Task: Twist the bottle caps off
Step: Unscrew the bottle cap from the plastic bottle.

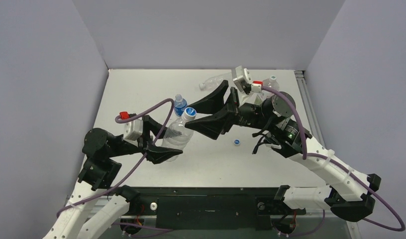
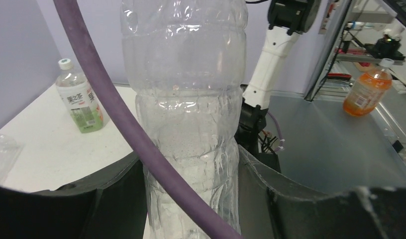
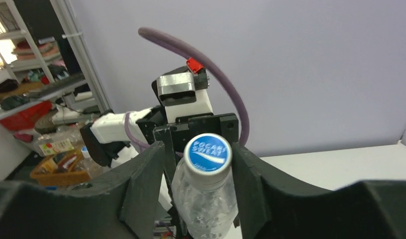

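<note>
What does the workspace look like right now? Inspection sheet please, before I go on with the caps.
Surface: white table, no spill seen.
Job's things: clear bottle, blue cap on, held; blue-labelled bottle behind it; green-labelled bottle, white-capped; lying bottle at the back; loose cap, blue, on the table.
Clutter: nothing seen.
Grippers: left gripper clamps the clear bottle; right gripper straddles the blue cap, grip unclear.
Cables: purple cable crosses the clear bottle in the left wrist view.
Surroundings: pale walls; orange bottle off the table.
</note>
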Controlling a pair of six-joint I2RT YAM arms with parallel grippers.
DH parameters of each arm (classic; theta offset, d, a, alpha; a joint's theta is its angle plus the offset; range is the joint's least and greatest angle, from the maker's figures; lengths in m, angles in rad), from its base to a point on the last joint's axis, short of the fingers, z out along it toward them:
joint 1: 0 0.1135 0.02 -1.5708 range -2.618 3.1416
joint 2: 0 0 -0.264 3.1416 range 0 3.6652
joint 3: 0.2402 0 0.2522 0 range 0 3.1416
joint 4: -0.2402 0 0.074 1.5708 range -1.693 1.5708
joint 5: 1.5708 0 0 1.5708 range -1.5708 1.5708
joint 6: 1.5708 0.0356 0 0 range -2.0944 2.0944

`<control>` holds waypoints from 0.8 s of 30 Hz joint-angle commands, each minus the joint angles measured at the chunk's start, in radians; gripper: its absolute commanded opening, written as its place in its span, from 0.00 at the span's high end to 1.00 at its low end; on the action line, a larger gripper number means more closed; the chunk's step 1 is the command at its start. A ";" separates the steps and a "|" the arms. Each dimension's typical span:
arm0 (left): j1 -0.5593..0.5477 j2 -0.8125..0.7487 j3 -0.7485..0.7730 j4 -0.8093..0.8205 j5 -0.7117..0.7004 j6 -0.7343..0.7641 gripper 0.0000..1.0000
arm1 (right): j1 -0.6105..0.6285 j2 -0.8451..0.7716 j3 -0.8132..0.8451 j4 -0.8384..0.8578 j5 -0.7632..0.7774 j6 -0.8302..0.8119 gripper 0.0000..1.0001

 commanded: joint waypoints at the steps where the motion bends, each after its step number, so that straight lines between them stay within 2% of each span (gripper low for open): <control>1: 0.010 0.000 0.029 -0.029 -0.168 0.108 1.00 | 0.015 -0.039 0.034 -0.083 0.082 -0.063 0.44; 2: 0.010 -0.002 0.024 -0.030 -0.231 0.130 1.00 | 0.015 -0.053 0.033 -0.098 0.122 -0.068 0.36; 4: 0.010 -0.006 0.015 -0.060 -0.334 0.201 1.00 | 0.018 -0.067 0.032 -0.131 0.252 -0.072 0.28; 6: 0.009 -0.003 0.005 -0.074 -0.431 0.274 1.00 | 0.041 -0.074 0.035 -0.148 0.446 -0.065 0.24; 9: 0.009 0.005 0.001 -0.094 -0.525 0.353 1.00 | 0.091 -0.044 0.062 -0.218 0.658 -0.069 0.22; 10: 0.009 0.007 0.001 -0.107 -0.558 0.383 1.00 | 0.118 -0.031 0.095 -0.239 0.761 -0.069 0.22; 14: 0.008 0.027 0.011 -0.161 -0.664 0.451 1.00 | 0.189 0.082 0.233 -0.399 1.016 -0.062 0.22; 17: 0.007 0.037 0.011 -0.180 -0.745 0.479 1.00 | 0.204 0.141 0.273 -0.433 1.088 -0.044 0.22; 20: 0.007 0.033 0.004 -0.183 -0.764 0.491 1.00 | 0.206 0.160 0.269 -0.411 1.107 -0.024 0.25; 24: 0.006 0.025 -0.004 -0.182 -0.751 0.480 1.00 | 0.207 0.173 0.268 -0.373 1.110 -0.011 0.36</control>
